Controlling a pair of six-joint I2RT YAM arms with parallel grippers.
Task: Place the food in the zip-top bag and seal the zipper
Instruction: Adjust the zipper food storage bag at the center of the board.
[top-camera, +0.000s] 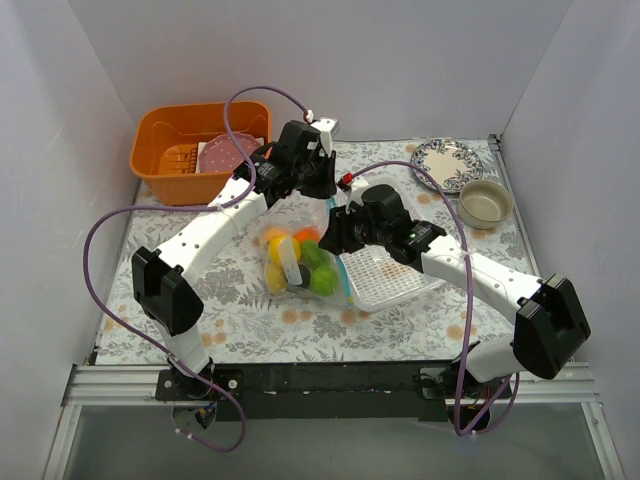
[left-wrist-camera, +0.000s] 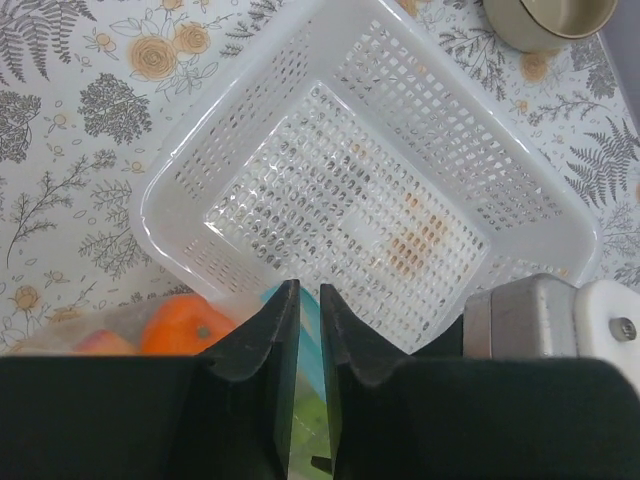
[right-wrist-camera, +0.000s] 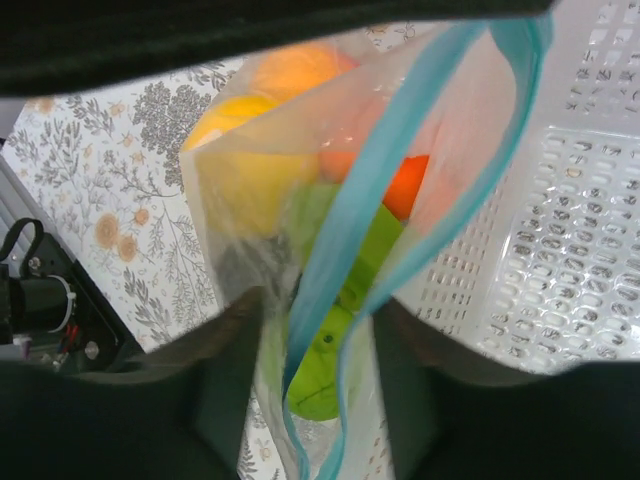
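The clear zip-top bag lies mid-table against the white mesh basket, holding the food: yellow, orange and green pieces. Its teal zipper gapes as two separate strips in the right wrist view. My right gripper stands open, one finger on each side of the bag's mouth with both strips between them. My left gripper is nearly closed at the bag's far corner, and a bit of the zipper sits in the slim gap between its jaws.
An orange bin with a pink plate in it stands at the back left. A patterned plate and a beige bowl sit at the back right. The mesh basket lies right beyond the left fingers.
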